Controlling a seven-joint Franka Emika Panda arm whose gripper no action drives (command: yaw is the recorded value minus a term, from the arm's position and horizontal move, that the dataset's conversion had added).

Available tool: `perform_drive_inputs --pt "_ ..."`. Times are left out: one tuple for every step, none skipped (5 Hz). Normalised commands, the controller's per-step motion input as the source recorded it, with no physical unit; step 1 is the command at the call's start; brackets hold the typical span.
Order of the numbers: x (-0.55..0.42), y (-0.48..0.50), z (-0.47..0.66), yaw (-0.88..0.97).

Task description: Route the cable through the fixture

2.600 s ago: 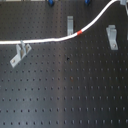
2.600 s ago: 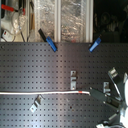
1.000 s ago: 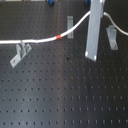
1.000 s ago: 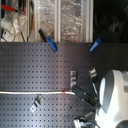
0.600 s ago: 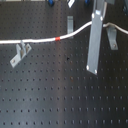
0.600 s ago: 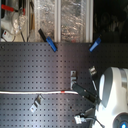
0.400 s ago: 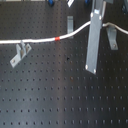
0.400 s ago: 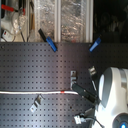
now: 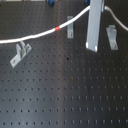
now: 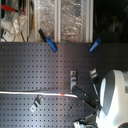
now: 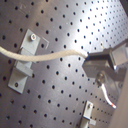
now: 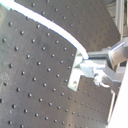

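Up close, the gripper (image 11: 92, 64) is pinched shut on the cable (image 9: 35, 36), which runs lengthwise toward the first exterior view's left, its red band (image 9: 58, 28) just short of the middle bracket (image 9: 70, 28). Bare black perforated breadboard (image 9: 65, 95) spreads wide below; blue clamps (image 10: 50, 43) sit at its far edge.

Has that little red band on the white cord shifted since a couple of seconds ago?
Yes. In the first exterior view the red band has slid toward the first exterior view's left, from beyond the middle clip to its near side.
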Motion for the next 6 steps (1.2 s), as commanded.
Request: perform_drive_inputs --pt "-0.091 -0.003 1.00 0.00" --pt "0.005 0.013 0.00 0.00" --pt "0.003 -0.015 -0.57 0.07" --pt "0.000 0.000 0.02 0.00" --pt "0.106 0.256 -0.30 0.01" --pt "0.000 0.000 0.04 0.00"
